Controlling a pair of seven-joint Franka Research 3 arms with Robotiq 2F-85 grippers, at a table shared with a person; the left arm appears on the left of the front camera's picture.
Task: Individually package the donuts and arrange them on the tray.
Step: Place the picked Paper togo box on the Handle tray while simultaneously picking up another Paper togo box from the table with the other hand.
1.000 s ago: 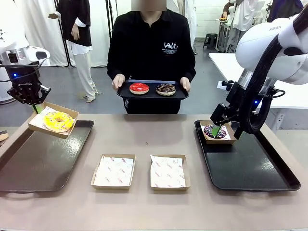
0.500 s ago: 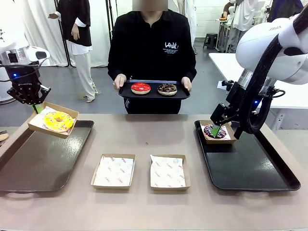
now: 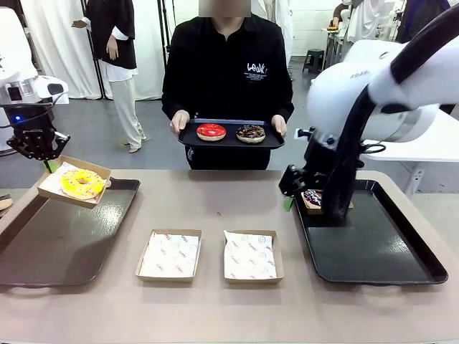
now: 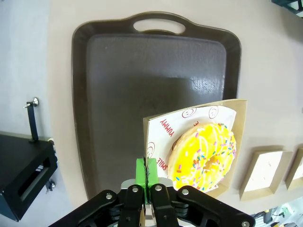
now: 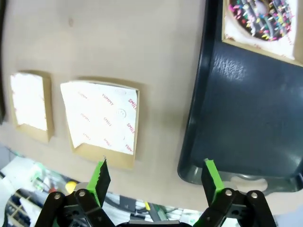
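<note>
"Where's the yellow donut [image 4: 203, 156]?"
"In its box [image 4: 236, 142], over the left tray [image 4: 142, 71]'s far end. The left tool [image 4: 147, 171] is pinched on the box's edge."
"And the right tool [image 5: 155, 168]?"
"Spread wide, holding nothing, well right of that tray."

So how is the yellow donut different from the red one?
The yellow donut has coloured sprinkles; the red donut is plain and glossy. The yellow donut lies in a paper-lined box that the left gripper pinches by its edge; the red donut lies unboxed on the small tray that the person holds. Both are ring donuts with a hole.
</note>
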